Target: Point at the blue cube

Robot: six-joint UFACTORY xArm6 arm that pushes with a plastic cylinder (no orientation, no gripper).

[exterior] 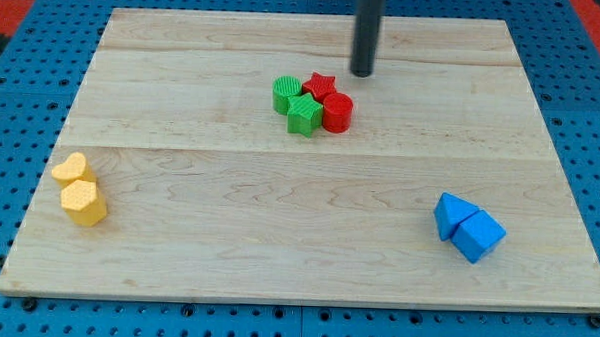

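The blue cube (479, 237) lies near the view's bottom right on the wooden board (228, 236), touching a blue wedge-like block (452, 213) on its left. My tip (362, 75) is at the view's top centre, far up and left of the blue cube. It stands just up and right of a cluster of a red star (320, 86), a red cylinder (337, 113), a green cylinder (286, 93) and a green star (304, 116).
A yellow heart-like block (70, 168) and a yellow hexagonal block (83, 203) sit together at the view's left. The board lies on a blue pegboard surface (23, 89).
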